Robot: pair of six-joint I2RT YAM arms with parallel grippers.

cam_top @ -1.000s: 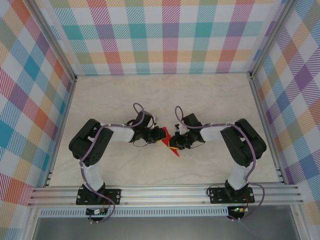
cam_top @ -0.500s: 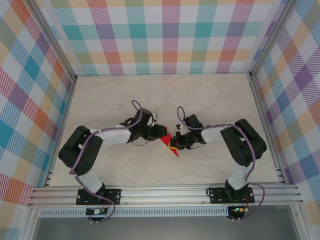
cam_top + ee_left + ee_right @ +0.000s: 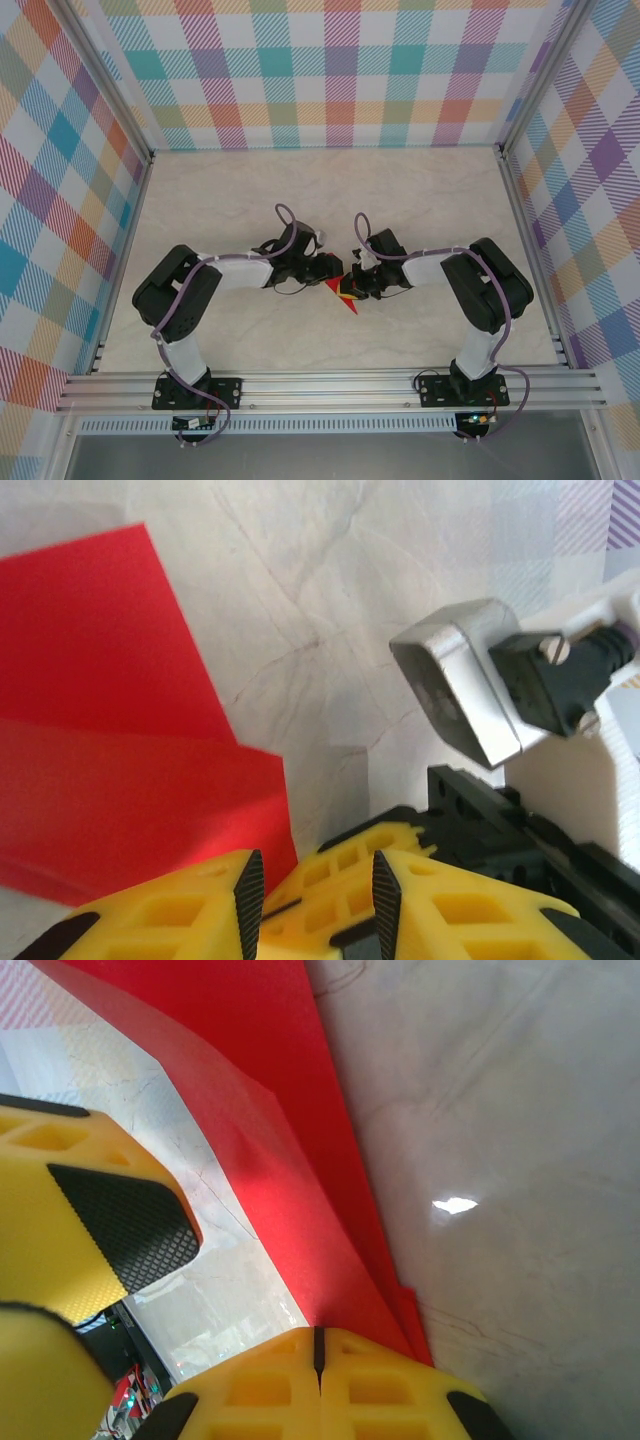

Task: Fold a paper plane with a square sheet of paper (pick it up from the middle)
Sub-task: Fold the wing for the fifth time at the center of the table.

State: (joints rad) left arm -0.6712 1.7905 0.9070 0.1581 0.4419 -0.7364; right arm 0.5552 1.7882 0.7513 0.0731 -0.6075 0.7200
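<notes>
The table (image 3: 420, 200) serves as the flat bed for the folding. The work is kept near its middle, where it can be reached from both sides.

The left arm (image 3: 230, 270) and the right arm (image 3: 440, 262) are stretched low and inward from their bases. Their wrists are turned toward each other, so that the two sets of fingers almost meet.

The sheet of paper (image 3: 343, 298), bright red and already folded into overlapping layers with a pointed end, lies between them. One edge is held in the right fingers and the rest runs out ahead of them, just beside the left fingers.

The right fingers (image 3: 250, 1390) are clenched on the paper, with the layers coming out of the closed seam. This hold is judged to be an anchor, so that the layers cannot slide while a crease is worked.

The left fingers (image 3: 170, 925) are parted, and nothing is clearly gripped by them. A corner of the paper lies close to one pad, but whether it is touched cannot be told. They are judged to be placed to take or press the free flap.
</notes>
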